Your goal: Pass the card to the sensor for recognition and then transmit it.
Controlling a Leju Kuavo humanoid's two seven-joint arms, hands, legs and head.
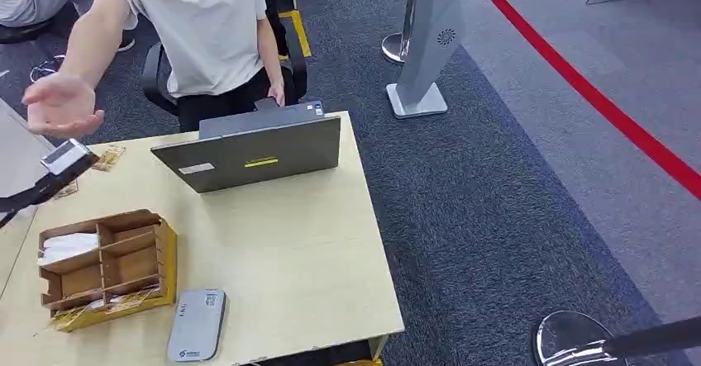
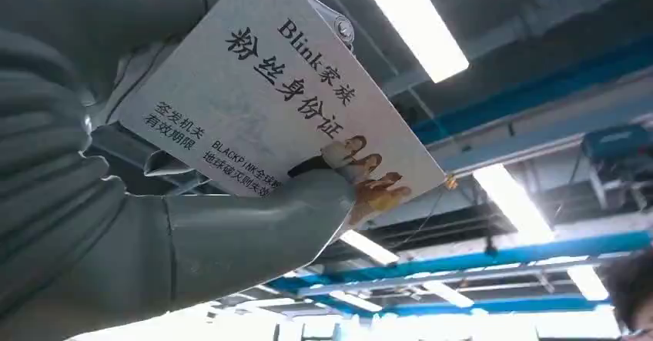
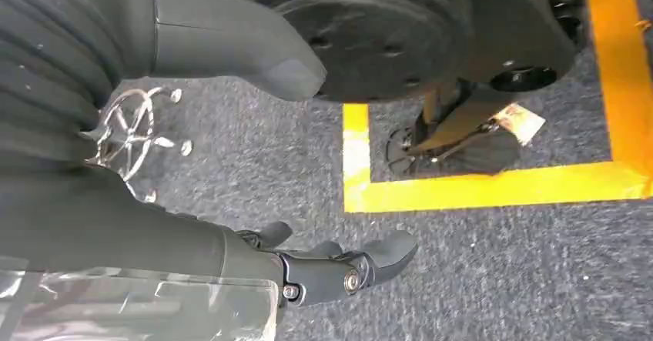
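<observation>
My left hand (image 1: 35,189) is raised at the far left of the table (image 1: 289,250) and pinches a white card (image 1: 64,156). Close up, the card (image 2: 277,87) carries printed text and a small picture, with the thumb of my left hand (image 2: 115,225) pressed on its face. A person's open palm (image 1: 59,106) hovers just above and behind the card. The flat grey sensor (image 1: 197,325) lies at the table's front edge, well away from the card. My right hand (image 3: 323,268) hangs over the carpet with its fingers apart and nothing in it.
A grey laptop (image 1: 256,147) stands open at the back of the table, its lid toward me. A cardboard divider box (image 1: 107,267) sits at front left beside the sensor. The person (image 1: 207,35) sits behind the table. A grey kiosk post (image 1: 430,44) stands on the carpet to the right.
</observation>
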